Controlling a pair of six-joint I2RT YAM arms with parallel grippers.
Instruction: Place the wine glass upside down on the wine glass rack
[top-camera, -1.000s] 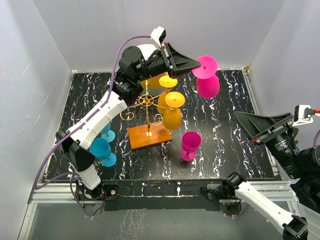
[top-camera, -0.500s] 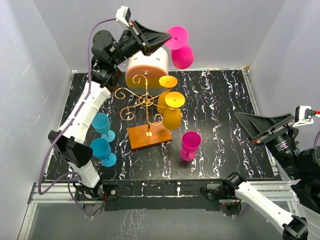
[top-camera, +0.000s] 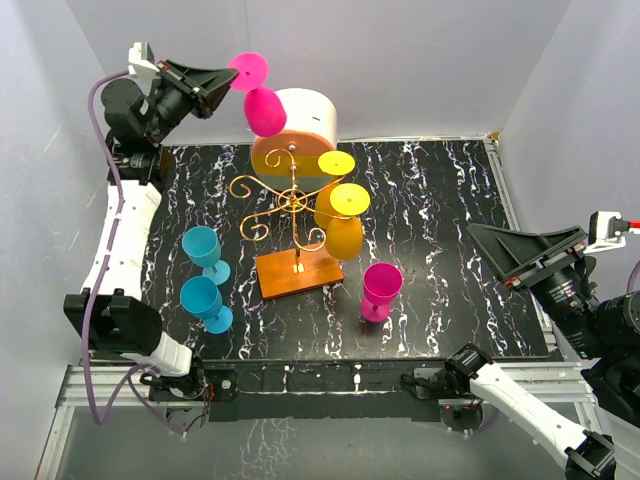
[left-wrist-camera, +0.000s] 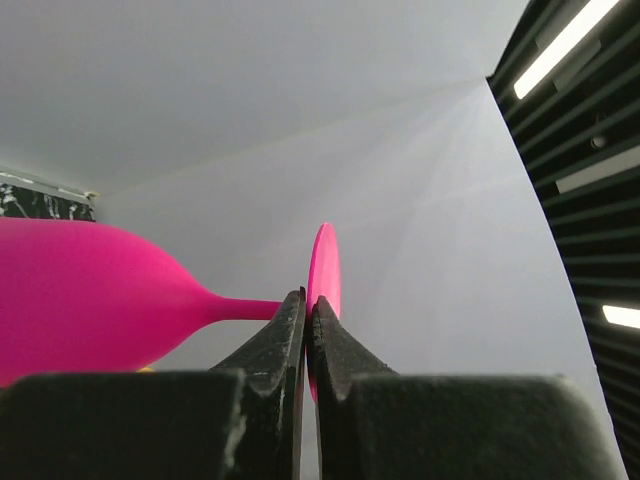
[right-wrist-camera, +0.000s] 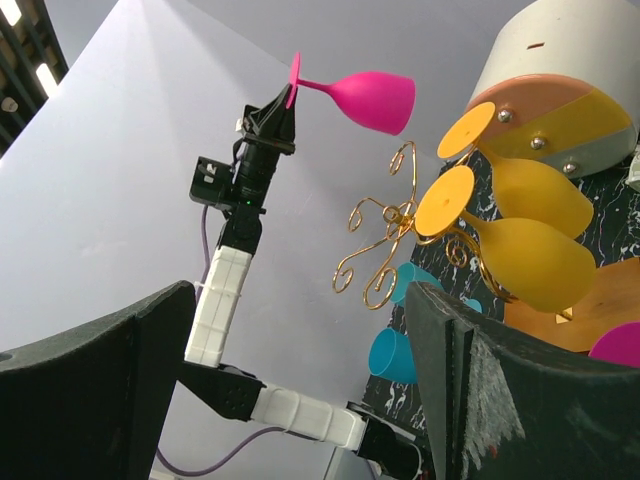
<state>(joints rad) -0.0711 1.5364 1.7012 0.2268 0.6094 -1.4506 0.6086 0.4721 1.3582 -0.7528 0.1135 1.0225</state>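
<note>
My left gripper (top-camera: 230, 79) is shut on the flat foot of a pink wine glass (top-camera: 262, 109) and holds it high over the table's back left. The glass lies roughly sideways, bowl (left-wrist-camera: 90, 295) to the right of the fingers (left-wrist-camera: 270, 345), above and behind the rack. The wine glass rack (top-camera: 289, 203) is gold wire scrolls on an orange base (top-camera: 296, 274) at the table's middle. Two yellow glasses (top-camera: 343, 235) hang upside down on its right side. My right gripper (top-camera: 508, 262) stands open and empty, off the table's right edge.
A second pink glass (top-camera: 380, 290) stands upright right of the rack's base. Two blue glasses (top-camera: 203, 248) (top-camera: 204, 300) stand at the left. A big cream-and-orange cylinder (top-camera: 305, 115) sits behind the rack. White walls close in the back and sides.
The left arm has swung back and to the left with the pink glass, from behind the rack's right side to high over the back left corner. The right arm has stayed put.
</note>
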